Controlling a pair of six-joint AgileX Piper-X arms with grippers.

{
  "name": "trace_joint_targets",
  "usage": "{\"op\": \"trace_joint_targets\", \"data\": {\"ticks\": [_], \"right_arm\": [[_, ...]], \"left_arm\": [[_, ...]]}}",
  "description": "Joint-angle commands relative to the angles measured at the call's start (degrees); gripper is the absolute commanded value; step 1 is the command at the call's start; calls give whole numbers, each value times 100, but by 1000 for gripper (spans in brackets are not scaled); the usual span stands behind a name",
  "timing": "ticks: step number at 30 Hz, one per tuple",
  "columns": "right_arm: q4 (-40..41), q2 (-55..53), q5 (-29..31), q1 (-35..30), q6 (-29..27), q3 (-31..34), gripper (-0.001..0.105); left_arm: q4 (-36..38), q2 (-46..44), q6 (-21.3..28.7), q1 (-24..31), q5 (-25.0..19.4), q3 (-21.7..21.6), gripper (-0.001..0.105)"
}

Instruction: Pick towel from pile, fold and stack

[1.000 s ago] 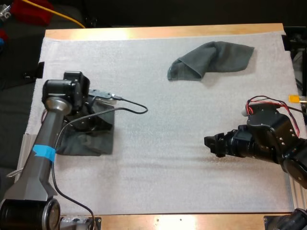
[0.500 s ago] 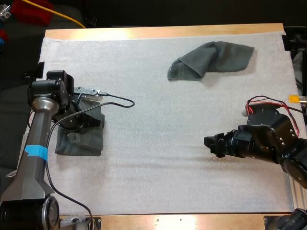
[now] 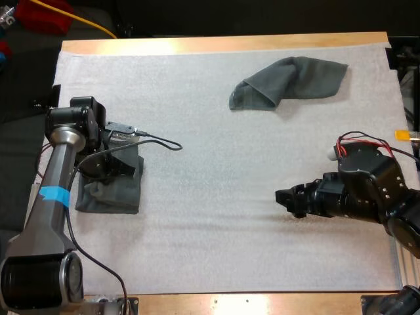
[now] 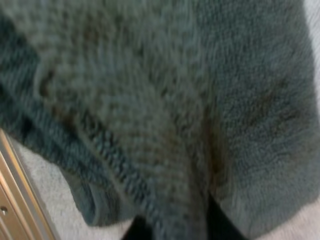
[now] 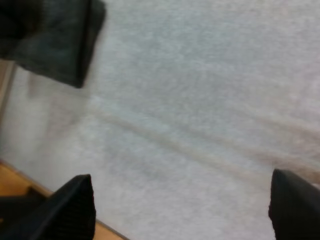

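A dark grey-green folded towel lies near the mat's left edge. My left gripper holds part of the towel raised above the table. In the left wrist view a ridge of the towel is pinched between the two black fingertips of the left gripper. A crumpled towel rests at the far right-centre of the mat. My right gripper hovers high over bare mat at the right, pointing left. In its own view the right gripper is open, fingers wide apart, and the folded towel shows far ahead of it.
The white mat covers most of the wooden table. The table's left edge runs close beside the folded towel. A black cable trails from the left arm over the mat.
My left arm drew the towel's right part over leftward, then held about still. My right gripper crept slightly to the left.
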Motion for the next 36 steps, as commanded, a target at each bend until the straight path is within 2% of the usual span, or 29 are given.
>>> {"op": "trace_joint_targets", "data": {"ticks": [1, 3, 7, 8, 10, 15, 16, 24, 27, 28, 30, 31, 33, 36], "right_arm": [[-158, -57, -209, 4, 0, -32, 70], [-422, -57, -403, 4, 28, -32, 70], [-771, -57, -776, 4, 115, -32, 70], [-827, -57, -841, 4, 115, -32, 70], [-834, -57, -847, 4, 115, -32, 70], [-834, -57, -863, 4, 115, -32, 70], [-834, -57, -863, 4, 115, -32, 70], [-834, -57, -863, 4, 115, -32, 70], [-834, -57, -863, 4, 115, -32, 70], [-834, -57, -863, 4, 115, -32, 70], [-834, -57, -863, 4, 115, -32, 70], [-834, -57, -863, 4, 115, -32, 70], [-834, -57, -863, 4, 115, -32, 70], [-829, -57, -863, 4, 103, -32, 70]], "left_arm": [[7, 38, 36, 0, -171, -21, 6], [-32, 133, 36, 0, -215, -21, 14], [-31, 250, -39, 0, -691, -21, 43], [-41, 250, -59, 0, -924, -21, 56], [-45, 250, -71, 0, -1194, -21, 66], [-84, 174, -168, 0, -1870, -21, 69], [-139, -74, -246, 0, -1891, -90, 69], [-127, -435, -263, 0, -840, -138, 69], [-145, -550, -271, 0, -349, -138, 69], [-182, -585, -314, 0, -50, -138, 69], [-190, -589, -329, 0, 16, -138, 69], [-212, -592, -367, 0, 274, -138, 69], [-277, -595, -399, 0, 1202, -138, 69], [-286, -636, -398, -11, 1445, -138, 69]]}}
